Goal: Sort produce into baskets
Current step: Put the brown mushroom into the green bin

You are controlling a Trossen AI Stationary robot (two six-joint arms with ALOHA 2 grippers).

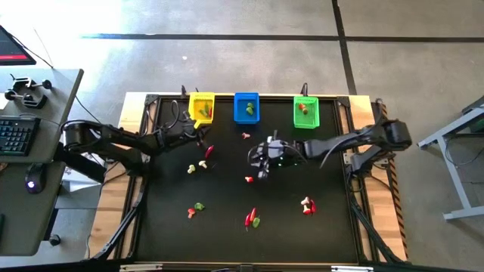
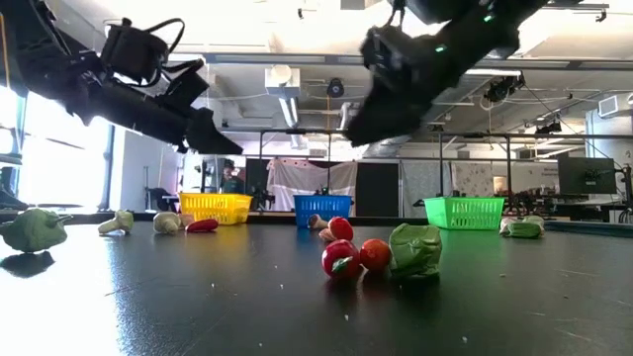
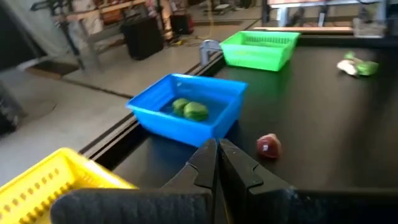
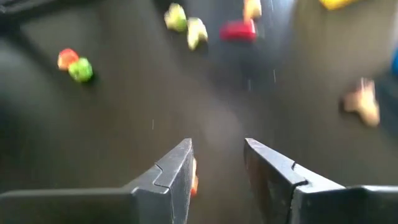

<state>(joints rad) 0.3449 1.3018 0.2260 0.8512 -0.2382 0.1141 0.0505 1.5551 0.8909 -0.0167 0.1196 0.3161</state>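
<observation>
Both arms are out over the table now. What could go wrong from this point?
1. The left end effector is shut with nothing visible between its fingers, beside the yellow basket; if it meant to grasp, it may have missed.
2. The right end effector is open above the table, with a small red piece only at the edge of one finger; closing may nudge it away.
3. Pieces lie in tight clusters, like the red and green pair, so one grasp could take both.

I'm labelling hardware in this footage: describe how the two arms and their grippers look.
Both arms are dark and jointed, with black cables looped along them. The left gripper has two slim black tapered fingers; the right gripper has two dark grey wedge-shaped fingers with notched inner edges.
</observation>
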